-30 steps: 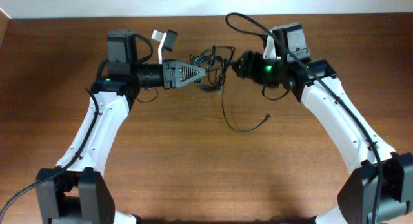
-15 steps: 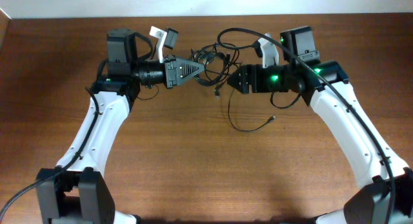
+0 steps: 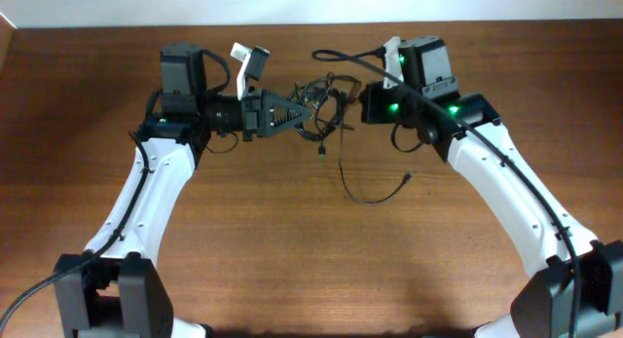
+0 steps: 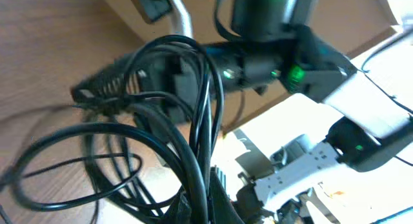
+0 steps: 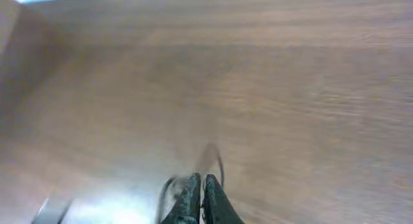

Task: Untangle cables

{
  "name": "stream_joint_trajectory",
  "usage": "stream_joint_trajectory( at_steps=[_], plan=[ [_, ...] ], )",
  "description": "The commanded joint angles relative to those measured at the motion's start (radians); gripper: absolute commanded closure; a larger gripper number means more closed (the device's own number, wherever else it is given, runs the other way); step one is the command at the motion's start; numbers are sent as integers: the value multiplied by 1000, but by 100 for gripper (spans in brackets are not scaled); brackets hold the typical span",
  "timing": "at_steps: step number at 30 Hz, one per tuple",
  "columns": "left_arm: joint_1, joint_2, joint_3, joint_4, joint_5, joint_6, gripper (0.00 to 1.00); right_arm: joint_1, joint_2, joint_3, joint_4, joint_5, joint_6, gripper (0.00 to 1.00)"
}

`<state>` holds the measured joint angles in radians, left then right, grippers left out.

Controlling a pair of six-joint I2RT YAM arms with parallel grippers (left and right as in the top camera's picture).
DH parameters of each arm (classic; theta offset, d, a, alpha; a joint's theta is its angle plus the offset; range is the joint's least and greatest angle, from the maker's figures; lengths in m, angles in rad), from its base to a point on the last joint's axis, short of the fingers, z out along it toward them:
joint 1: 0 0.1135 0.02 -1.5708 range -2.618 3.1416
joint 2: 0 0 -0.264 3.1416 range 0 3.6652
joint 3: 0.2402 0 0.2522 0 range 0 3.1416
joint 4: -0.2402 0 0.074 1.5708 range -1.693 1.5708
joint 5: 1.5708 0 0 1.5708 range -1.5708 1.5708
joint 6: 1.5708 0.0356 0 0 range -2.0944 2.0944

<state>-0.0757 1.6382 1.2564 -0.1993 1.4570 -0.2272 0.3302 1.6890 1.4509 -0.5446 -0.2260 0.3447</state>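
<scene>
The cables (image 3: 326, 93) form a knotted black bundle hanging between both arms above the wooden table (image 3: 292, 260). My left gripper (image 3: 310, 106) is shut on the bundle's left side. In the left wrist view the strands (image 4: 193, 108) run down between its fingers (image 4: 201, 201). One strand (image 3: 344, 168) trails down onto the table and ends in a small plug (image 3: 406, 177). My right gripper (image 3: 362, 100) sits at the bundle's right edge. In the blurred right wrist view its fingers (image 5: 201, 180) are pressed together with a thin strand (image 5: 217, 164) curving out from the tips.
The table's back edge and a pale wall (image 3: 311, 5) lie just behind the arms. The right arm's own thick black cable (image 3: 341, 56) arcs over the bundle. The right arm with green lights (image 4: 277, 50) fills the left wrist view behind the strands.
My right gripper swung back up to the bundle's right edge and went from open to shut. The left gripper kept its hold and barely moved; the bundle shifted a little.
</scene>
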Motion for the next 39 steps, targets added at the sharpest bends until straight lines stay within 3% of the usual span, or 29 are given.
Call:
stream_joint_trajectory(
  at_steps=[1,4,6,11,17,25,30,32,33,34,35,36,37,39],
  plan=[
    [0,-17,3,4,70,16,100,-62,5,6,2,45,16,96],
    [0,-17,3,4,37,16,100,-129,-13,7,-6,-210,-52,92],
    [0,-17,3,4,-28,-12,100,-158,-54,7,-36,-315,-143,73],
    [0,-17,3,5,-142,-219,100,-141,-209,7,-191,-209,-338,57],
    [0,-17,3,5,-145,-410,100,-12,-275,7,-220,-29,-372,29],
    [0,-17,3,5,-50,-488,100,117,-167,7,-89,293,-371,27],
    [0,-17,3,5,26,-487,100,110,-90,7,76,317,-372,16],
    [0,-17,3,5,49,-486,100,105,-61,7,134,319,-372,20],
    [0,-17,3,5,64,-480,100,100,-48,7,156,337,-371,33],
    [0,-18,3,5,75,-461,100,93,-40,7,165,371,-371,52],
    [0,-17,3,4,77,-436,100,85,-37,7,164,407,-370,79],
    [0,-17,3,5,76,-407,100,75,-37,7,160,428,-363,91],
    [0,-17,3,4,68,-367,100,66,-44,7,153,428,-363,96],
    [0,-17,3,4,48,-313,100,48,-64,7,135,426,-363,96]
  ],
)
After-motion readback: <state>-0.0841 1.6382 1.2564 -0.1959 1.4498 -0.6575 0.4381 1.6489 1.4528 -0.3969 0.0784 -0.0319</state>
